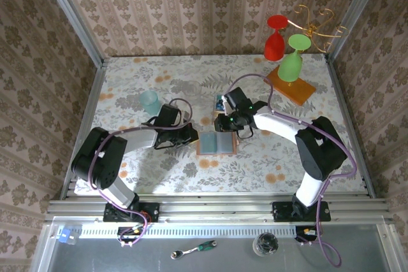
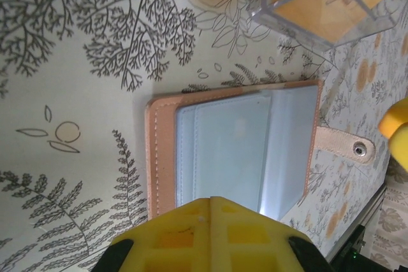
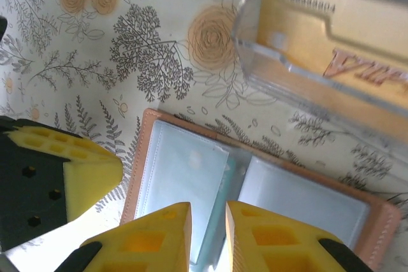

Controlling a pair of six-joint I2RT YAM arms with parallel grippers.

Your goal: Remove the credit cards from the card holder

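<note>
low, left tool [image 2: 210,203] and right tool [image 3: 208,211] at the card holder's [image 1: 217,143] edges

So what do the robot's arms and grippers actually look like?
The left arm and right arm are black with white lower links and a purple-grey cable looping alongside each. The left gripper and right gripper carry blocky yellow fingers with square recesses, on black mounts.
</note>
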